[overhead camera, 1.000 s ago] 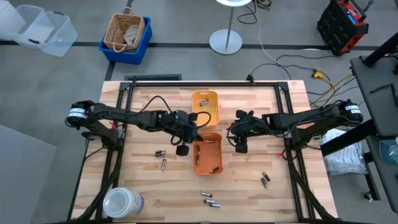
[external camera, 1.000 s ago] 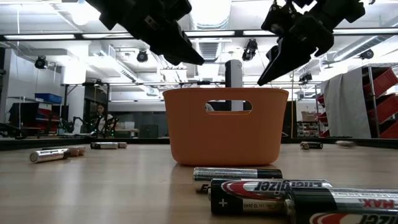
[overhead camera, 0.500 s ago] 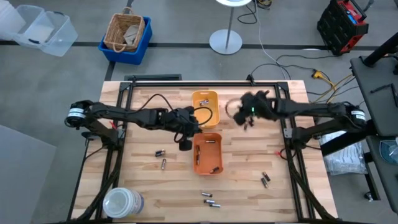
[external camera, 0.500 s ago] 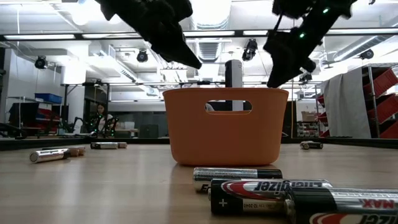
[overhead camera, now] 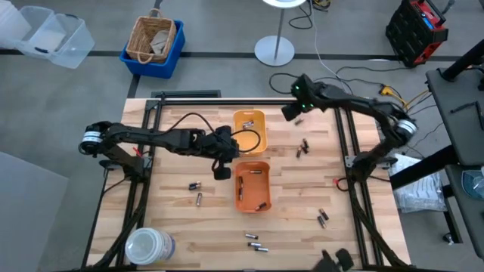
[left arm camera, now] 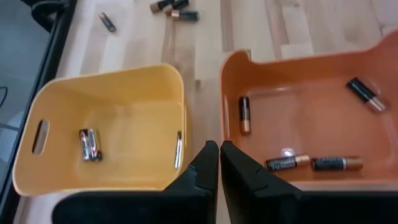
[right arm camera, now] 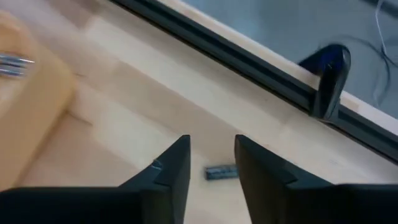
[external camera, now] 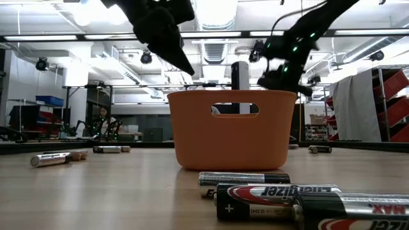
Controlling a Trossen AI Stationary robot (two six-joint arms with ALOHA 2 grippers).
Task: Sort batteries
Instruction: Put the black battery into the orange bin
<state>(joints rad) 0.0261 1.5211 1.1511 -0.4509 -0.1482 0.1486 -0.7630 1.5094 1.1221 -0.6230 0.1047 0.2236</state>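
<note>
The left pincer (overhead camera: 221,173) hangs just beside the far-left corner of the orange tray (overhead camera: 252,186), its fingers (left arm camera: 205,171) pressed together with nothing between them, poised over the gap between that tray and the yellow tray (overhead camera: 249,130). The right pincer (overhead camera: 288,112) is up near the far edge of the table (overhead camera: 174,219), just right of the yellow tray, its fingers (right arm camera: 168,171) a narrow way apart and empty, with one battery (right arm camera: 219,172) lying on the wood beyond them. Batteries (left arm camera: 314,163) lie in the orange tray, at least four by the left wrist view, and a few more (left arm camera: 89,144) in the yellow one. Others are scattered on the table: three (overhead camera: 196,192) left of the orange tray, three to the right of the yellow tray, a pair (overhead camera: 322,218) near the right side, and three (overhead camera: 255,242) by the near edge.
</note>
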